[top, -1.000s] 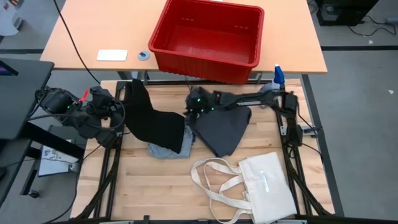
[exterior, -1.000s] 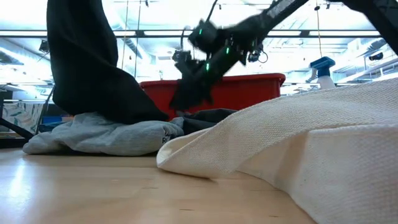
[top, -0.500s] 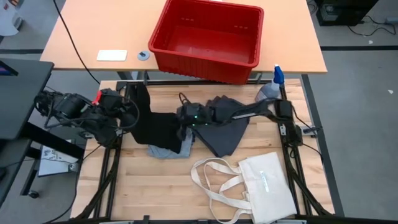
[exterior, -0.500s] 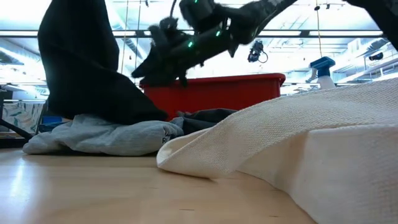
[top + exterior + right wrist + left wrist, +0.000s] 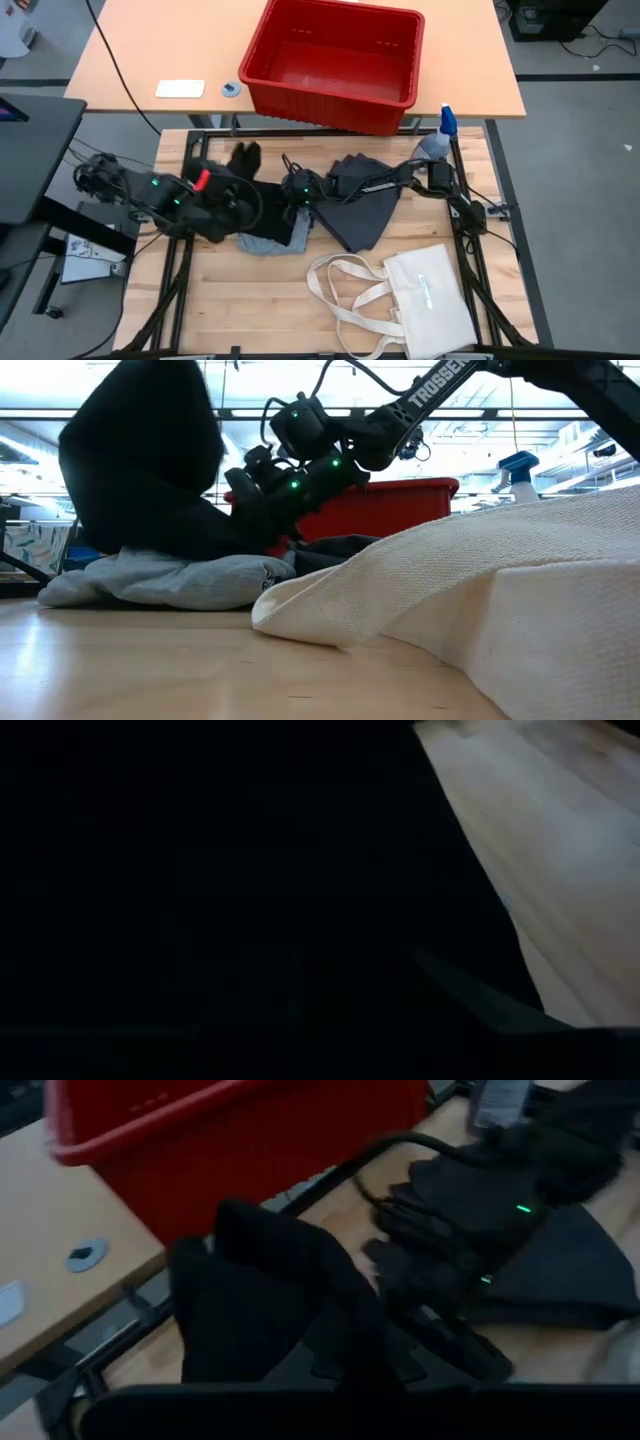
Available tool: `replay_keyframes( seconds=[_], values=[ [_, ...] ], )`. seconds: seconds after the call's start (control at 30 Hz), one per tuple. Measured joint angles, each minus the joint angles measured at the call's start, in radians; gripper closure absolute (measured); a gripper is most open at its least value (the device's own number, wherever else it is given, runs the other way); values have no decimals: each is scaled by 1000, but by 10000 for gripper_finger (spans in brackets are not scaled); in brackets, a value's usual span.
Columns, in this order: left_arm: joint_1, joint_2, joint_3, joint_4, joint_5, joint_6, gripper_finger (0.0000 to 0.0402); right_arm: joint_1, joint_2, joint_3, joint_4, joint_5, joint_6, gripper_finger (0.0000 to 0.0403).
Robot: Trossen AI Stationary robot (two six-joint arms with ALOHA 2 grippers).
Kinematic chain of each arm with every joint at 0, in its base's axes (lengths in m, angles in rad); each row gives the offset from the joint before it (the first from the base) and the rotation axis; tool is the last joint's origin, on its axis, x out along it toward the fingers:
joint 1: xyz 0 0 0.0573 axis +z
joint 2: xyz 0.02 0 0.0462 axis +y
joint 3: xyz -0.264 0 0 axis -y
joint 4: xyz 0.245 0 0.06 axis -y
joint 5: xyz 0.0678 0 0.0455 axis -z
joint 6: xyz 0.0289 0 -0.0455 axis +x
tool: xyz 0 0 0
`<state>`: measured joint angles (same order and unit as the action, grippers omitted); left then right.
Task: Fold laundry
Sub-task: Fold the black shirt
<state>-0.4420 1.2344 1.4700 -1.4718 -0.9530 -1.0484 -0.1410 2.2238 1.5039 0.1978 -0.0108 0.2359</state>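
The black piece (image 5: 262, 207) is bunched up at the table's left centre, with its lower part resting on the light blue-grey piece (image 5: 266, 241). In the low view the black piece (image 5: 140, 470) stands tall. My left gripper (image 5: 222, 198) is at its left side, shut on it. My right arm stretches across the dark grey piece (image 5: 362, 208), and my right gripper (image 5: 293, 190) is pushed against the black piece's right side. In the right wrist view, dark cloth (image 5: 220, 890) fills almost the whole picture. No plaid piece shows. My left gripper is shut on the black piece from the table's left side. Bunched cloth (image 5: 270, 1300) rises in front of the fingers and hides the place of contact. The held part stands raised, while the lower end lies on the light blue-grey piece.
A cream tote bag (image 5: 425, 295) with long handles lies at the near right. A red bin (image 5: 335, 55) stands on the far table beyond the black frame. A spray bottle (image 5: 445, 122) stands at the far right corner. Bare wood (image 5: 230, 300) shows at the near left.
My left gripper has moved right and toward the near edge while coming down. The black piece has sunk from a tall hanging drape into a lower, wider bunch. My right gripper has left the dark grey piece, swept toward the table's left, and dropped against the black piece.
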Motion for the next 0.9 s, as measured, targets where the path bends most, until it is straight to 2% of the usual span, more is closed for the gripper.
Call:
replay_keyframes(
  seconds=[0.17,0.4,0.53,0.7,0.9],
  values=[
    [-13,118,0,69,-2,15,386,-15,-35,0,-98,-71,11,233],
    [-23,285,0,78,-12,-128,386,-33,-150,2,-258,-108,-32,234],
    [-22,367,0,156,-29,-163,386,-34,-165,0,-346,-141,-53,234],
    [-4,493,0,258,-30,-96,386,-35,-166,0,-456,-92,-63,234],
    [6,585,0,255,43,-153,386,-54,-240,0,-709,11,-140,234]
  ],
)
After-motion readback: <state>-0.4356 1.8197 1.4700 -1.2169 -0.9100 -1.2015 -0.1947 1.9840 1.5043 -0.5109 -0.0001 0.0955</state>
